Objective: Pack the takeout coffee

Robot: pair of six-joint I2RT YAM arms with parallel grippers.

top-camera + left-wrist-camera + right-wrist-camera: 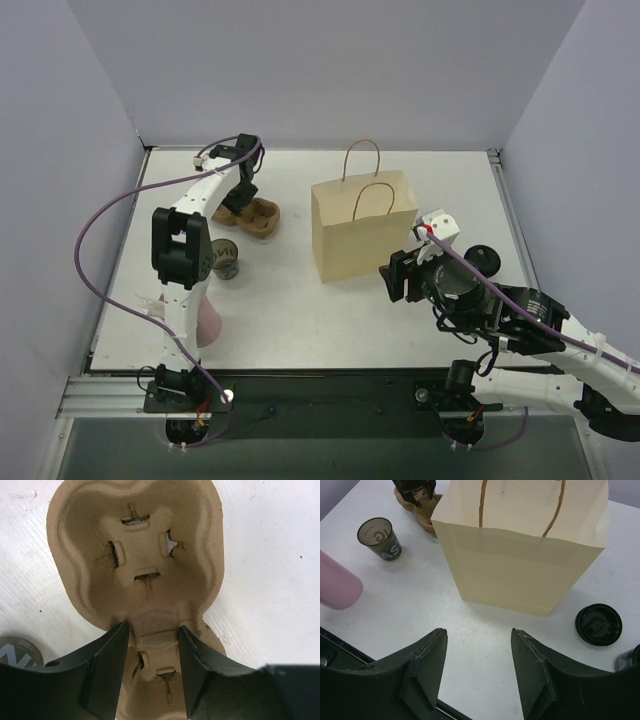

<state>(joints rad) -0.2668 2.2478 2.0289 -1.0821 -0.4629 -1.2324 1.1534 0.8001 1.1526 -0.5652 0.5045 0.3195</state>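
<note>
Left gripper, nearest the lens, has its matte black jaws set either side of the narrow waist of the pulp tray, a rough, fibrous brown moulding with two wells; whether they pinch it cannot be told. Takeout coffee, a small dark cylinder standing upright with no lid on, sits on the white bench just near-left of that tray, so the left arm is much the nearer. Right gripper gapes empty, near-right of the smooth tan paper bag and well apart from the cup.
</note>
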